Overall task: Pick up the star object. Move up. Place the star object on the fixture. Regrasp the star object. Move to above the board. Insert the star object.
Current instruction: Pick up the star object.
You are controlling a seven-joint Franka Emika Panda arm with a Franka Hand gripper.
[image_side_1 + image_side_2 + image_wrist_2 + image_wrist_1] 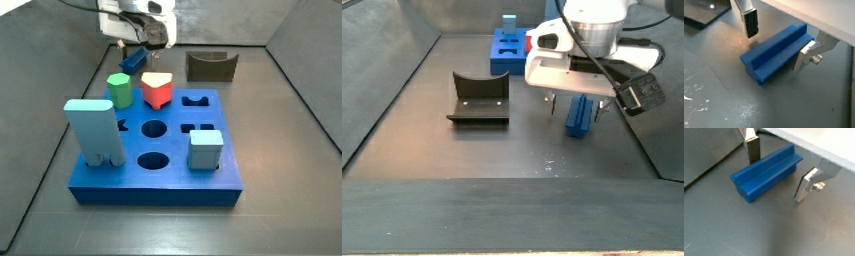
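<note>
The star object is a dark-blue ridged prism lying on its side on the grey floor. My gripper is down around it and open, with one silver finger on one side of it and the other finger on the opposite side. In a side view the star object lies under the gripper, to the right of the fixture. In another side view the gripper is behind the board, left of the fixture.
On the board stand a tall pale-blue block, a green peg, a red peg and a pale-blue square block. The board lies far back in one side view. Grey enclosure walls ring the floor.
</note>
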